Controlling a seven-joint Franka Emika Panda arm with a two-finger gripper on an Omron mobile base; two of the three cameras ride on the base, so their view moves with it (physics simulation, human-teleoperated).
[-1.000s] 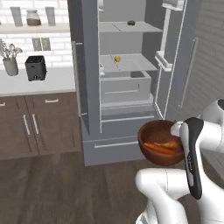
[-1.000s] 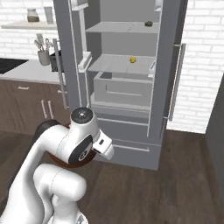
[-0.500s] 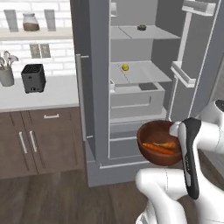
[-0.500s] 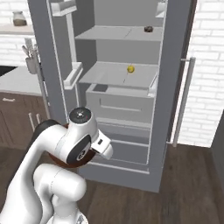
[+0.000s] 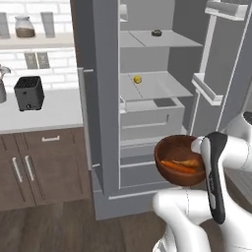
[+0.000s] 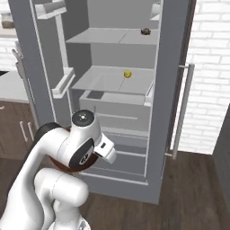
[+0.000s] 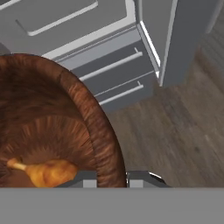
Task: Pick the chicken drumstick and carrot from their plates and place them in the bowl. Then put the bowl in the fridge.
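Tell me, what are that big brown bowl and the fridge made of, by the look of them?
The bowl looks like dark reddish-brown wood: streaky grain runs along its wall and rim, with a dull sheen. The fridge looks like grey brushed steel outside, flat and matte; its inner shelves look pale and smooth, perhaps plastic, though a rendered picture leaves that open. The tool grips the bowl's rim.

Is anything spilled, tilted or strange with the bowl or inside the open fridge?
Nothing stands out. The bowl is held by its rim in the claw, in front of the open fridge. The chicken drumstick and the carrot lie inside it; nothing has spilled.
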